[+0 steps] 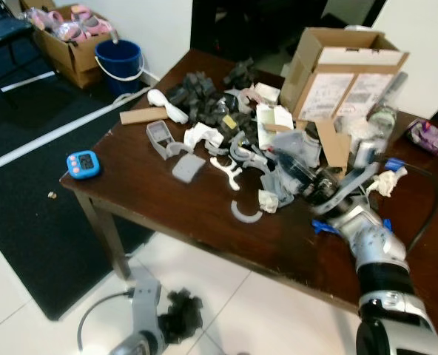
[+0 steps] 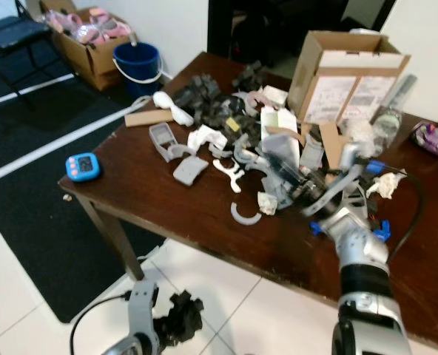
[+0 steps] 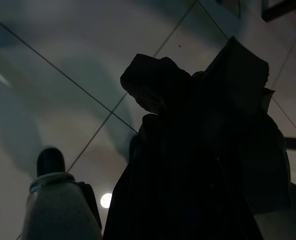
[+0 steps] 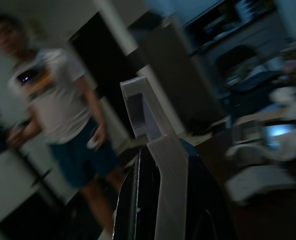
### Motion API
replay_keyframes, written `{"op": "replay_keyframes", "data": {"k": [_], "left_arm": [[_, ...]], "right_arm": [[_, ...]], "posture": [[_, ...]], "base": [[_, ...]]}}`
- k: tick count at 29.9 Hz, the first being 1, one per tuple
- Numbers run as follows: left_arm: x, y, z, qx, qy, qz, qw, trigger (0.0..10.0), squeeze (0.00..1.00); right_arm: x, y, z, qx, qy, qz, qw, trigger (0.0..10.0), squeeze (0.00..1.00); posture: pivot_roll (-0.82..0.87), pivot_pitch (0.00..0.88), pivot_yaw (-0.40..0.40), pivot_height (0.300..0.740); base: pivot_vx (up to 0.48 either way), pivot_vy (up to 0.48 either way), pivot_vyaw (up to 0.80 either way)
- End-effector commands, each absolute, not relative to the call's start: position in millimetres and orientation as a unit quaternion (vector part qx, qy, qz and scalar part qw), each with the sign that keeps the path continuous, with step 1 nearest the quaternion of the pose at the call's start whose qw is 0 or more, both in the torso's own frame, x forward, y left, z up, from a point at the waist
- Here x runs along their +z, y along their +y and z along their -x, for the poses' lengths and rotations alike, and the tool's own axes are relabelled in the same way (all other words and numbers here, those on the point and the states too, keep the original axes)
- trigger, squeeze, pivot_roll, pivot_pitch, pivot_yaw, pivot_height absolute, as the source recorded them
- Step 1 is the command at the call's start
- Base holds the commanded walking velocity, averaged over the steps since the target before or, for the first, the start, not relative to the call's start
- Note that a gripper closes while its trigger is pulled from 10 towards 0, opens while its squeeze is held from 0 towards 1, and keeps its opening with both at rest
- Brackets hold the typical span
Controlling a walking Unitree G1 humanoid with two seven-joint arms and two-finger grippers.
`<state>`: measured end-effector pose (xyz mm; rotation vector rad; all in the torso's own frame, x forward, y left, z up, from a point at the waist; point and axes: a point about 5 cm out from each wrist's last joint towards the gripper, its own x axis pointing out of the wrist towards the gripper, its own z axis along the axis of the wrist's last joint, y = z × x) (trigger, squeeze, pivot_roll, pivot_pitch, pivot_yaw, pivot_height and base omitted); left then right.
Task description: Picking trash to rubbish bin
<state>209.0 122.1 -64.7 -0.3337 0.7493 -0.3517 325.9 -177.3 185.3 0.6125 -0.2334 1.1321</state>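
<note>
A heap of trash, grey plastic parts, black foam bits and crumpled paper, covers the dark wooden table. My right gripper is well above the table's right side, shut on a pale grey plastic piece that sticks out past its fingers. My left arm hangs beside the table well above the floor. Its gripper is shut on a black foam chunk, which looks like a dark mass in the left wrist view. A blue bucket stands on the floor beyond the table's far left corner.
An open cardboard box stands at the table's back right. A blue timer lies at the left corner and a black cable at the right. A box of pink items sits by the bucket. A person stands nearby.
</note>
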Motion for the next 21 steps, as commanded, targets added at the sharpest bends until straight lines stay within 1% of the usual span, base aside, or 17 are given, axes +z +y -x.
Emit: {"op": "replay_keyframes", "data": {"k": [1, 3, 5, 9, 12, 16, 18, 21], "left_arm": [[-70.1, 114.2, -200.0, -0.175, 0.384, 0.170, 0.891, 10.0, 0.00], [-70.3, 114.4, -200.0, -0.175, 0.386, 0.168, 0.890, 10.0, 0.00], [-70.4, 114.5, -200.0, -0.175, 0.387, 0.168, 0.890, 10.0, 0.00], [-71.6, 117.7, -197.7, -0.174, 0.388, 0.165, 0.890, 10.0, 0.00], [-72.4, 119.5, -196.4, -0.173, 0.390, 0.164, 0.890, 10.0, 0.00], [-73.5, 121.5, -194.4, -0.169, 0.393, 0.166, 0.889, 10.0, 0.00], [-74.5, 122.8, -192.3, -0.168, 0.394, 0.166, 0.888, 10.0, 0.00], [-75.9, 123.5, -189.7, -0.166, 0.397, 0.165, 0.888, 10.0, 0.00]], "right_arm": [[174.4, -169.3, -322.1, 0.539, -0.084, -0.275, 0.792, 10.0, 0.00], [165.1, -159.2, -321.0, 0.546, -0.059, -0.272, 0.790, 10.0, 0.00], [163.2, -156.8, -319.5, 0.549, -0.053, -0.271, 0.789, 10.0, 0.00], [149.2, -134.7, -304.2, 0.582, -0.010, -0.263, 0.769, 10.0, 0.00], [141.4, -131.1, -301.6, 0.588, 0.006, -0.257, 0.767, 10.0, 0.00], [129.4, -129.0, -294.8, 0.604, 0.030, -0.255, 0.755, 10.0, 0.00], [119.8, -128.2, -286.6, 0.620, 0.053, -0.244, 0.743, 10.0, 0.00], [108.8, -127.6, -280.8, 0.624, 0.084, -0.231, 0.742, 10.0, 0.00]], "posture": [[0.12, 0.126, -0.083, 0.740], [0.12, 0.126, -0.081, 0.740], [0.12, 0.126, -0.081, 0.740], [0.12, 0.125, -0.078, 0.740], [0.12, 0.125, -0.079, 0.740], [0.13, 0.127, -0.079, 0.740], [0.13, 0.129, -0.082, 0.740], [0.13, 0.131, -0.081, 0.740]], "base": [[0.000, 0.000, 0.00], [-0.304, 0.000, 0.00], [-0.304, 0.000, 0.00], [-0.319, 0.000, 0.00], [-0.315, 0.000, 0.00], [0.000, 0.000, 0.00], [0.000, 0.000, 0.00], [0.000, 0.000, 0.00]]}}
